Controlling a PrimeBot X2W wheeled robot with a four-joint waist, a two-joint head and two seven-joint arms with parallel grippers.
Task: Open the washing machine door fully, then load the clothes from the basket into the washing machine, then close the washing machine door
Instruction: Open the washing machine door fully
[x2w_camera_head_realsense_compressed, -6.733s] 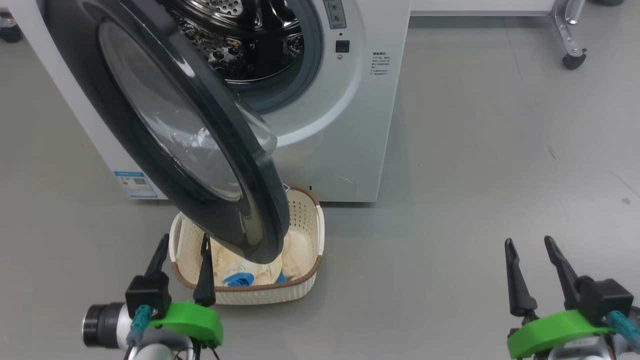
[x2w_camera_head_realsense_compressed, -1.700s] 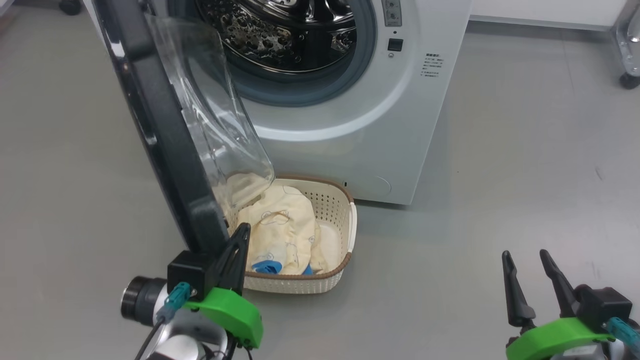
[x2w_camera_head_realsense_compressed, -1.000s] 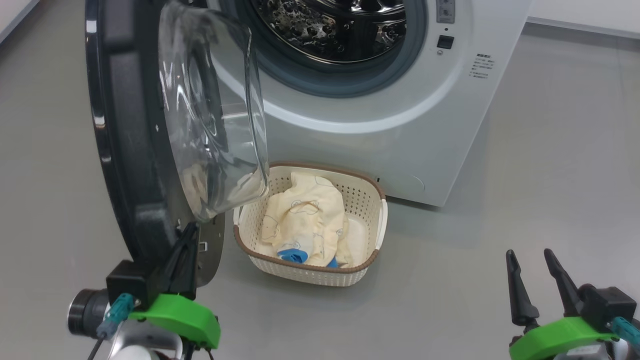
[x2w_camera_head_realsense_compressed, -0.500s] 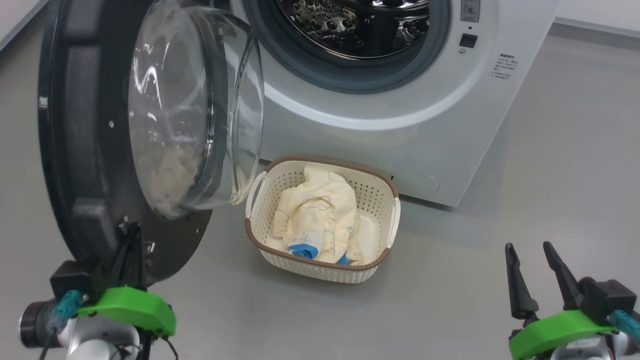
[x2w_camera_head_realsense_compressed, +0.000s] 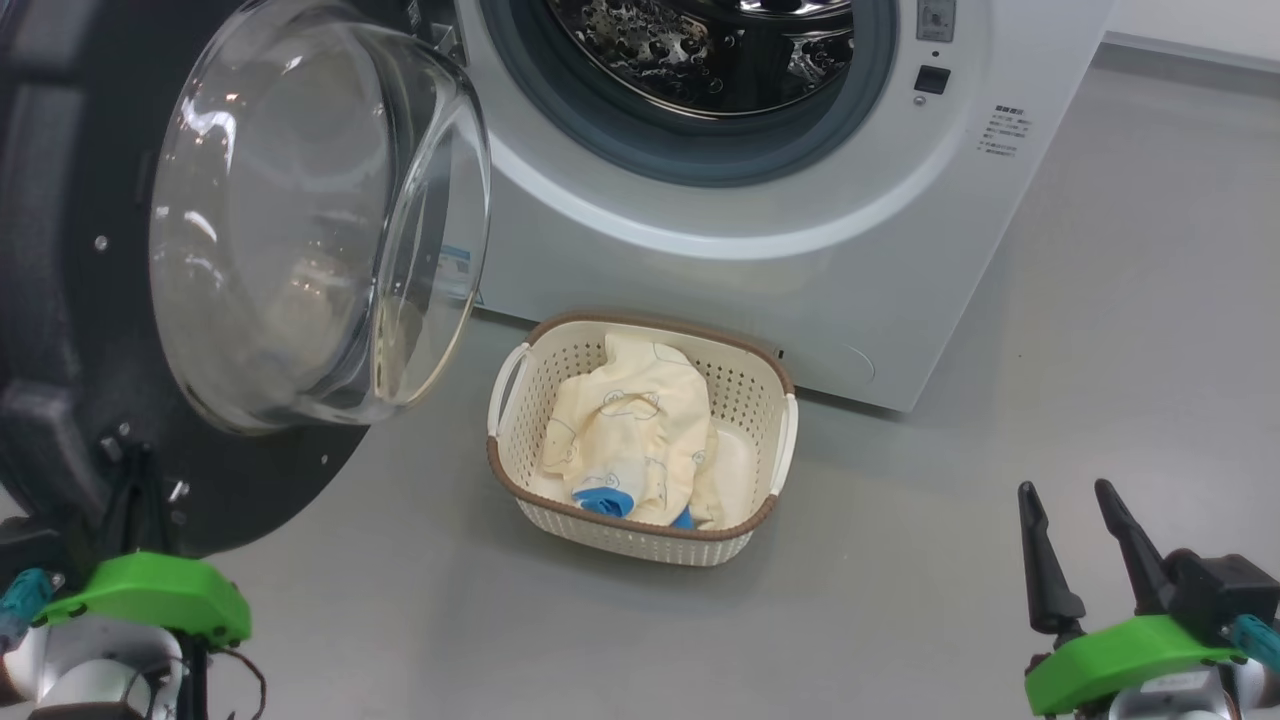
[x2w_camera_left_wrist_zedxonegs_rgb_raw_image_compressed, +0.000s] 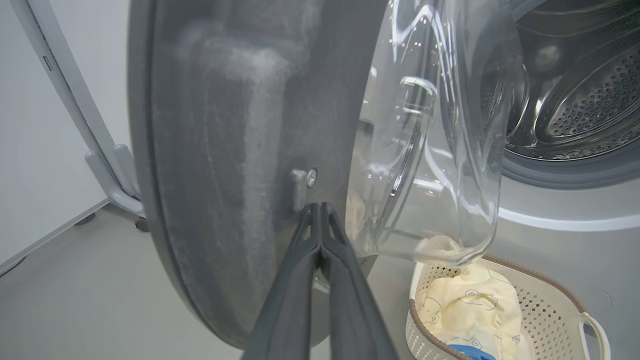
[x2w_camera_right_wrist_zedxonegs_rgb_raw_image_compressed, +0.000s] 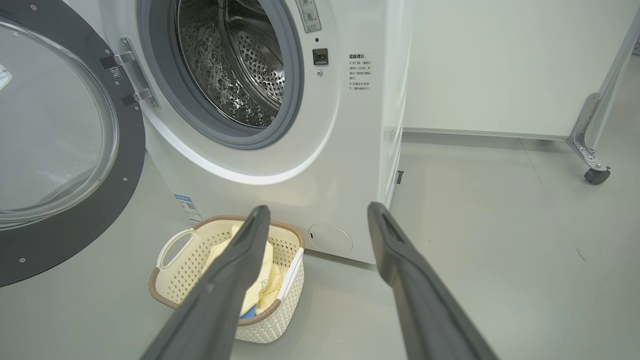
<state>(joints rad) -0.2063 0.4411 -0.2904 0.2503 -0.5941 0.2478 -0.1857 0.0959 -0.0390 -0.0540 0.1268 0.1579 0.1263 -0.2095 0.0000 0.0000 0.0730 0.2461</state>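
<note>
1. Head view: washing machine door (x2w_camera_head_realsense_compressed: 300, 230) is seen wide open at the left, inner side shown, with the clear glass bowl bulging out of the black rim; the drum opening (x2w_camera_head_realsense_compressed: 700, 60) is left uncovered.
2. Washing machine (x2w_camera_head_realsense_compressed: 720, 280) is placed at top centre, with a white front and a perforated steel drum visible inside.
3. Basket (x2w_camera_head_realsense_compressed: 640, 545) is set on the grey floor (x2w_camera_head_realsense_compressed: 1000, 400) just in front of the washer's lower front, to the right of the door and apart from it.
4. Clothes (x2w_camera_head_realsense_compressed: 625, 420) are heaped inside the basket, cream with bear outlines; the blue piece (x2w_camera_head_realsense_compressed: 600, 500) is tucked at the near edge.
5. Left gripper (x2w_camera_left_wrist_zedxonegs_rgb_raw_image_compressed: 318, 210) is clenched, fingers pressed together with nothing between. Tips are held at the door's dark inner face just below a small screw (x2w_camera_left_wrist_zedxonegs_rgb_raw_image_compressed: 312, 177); contact cannot be told.
6. Right gripper (x2w_camera_head_realsense_compressed: 1064, 488) is released, fingers spread and empty. It is held low at the right over the floor, well apart from basket and door.
</note>
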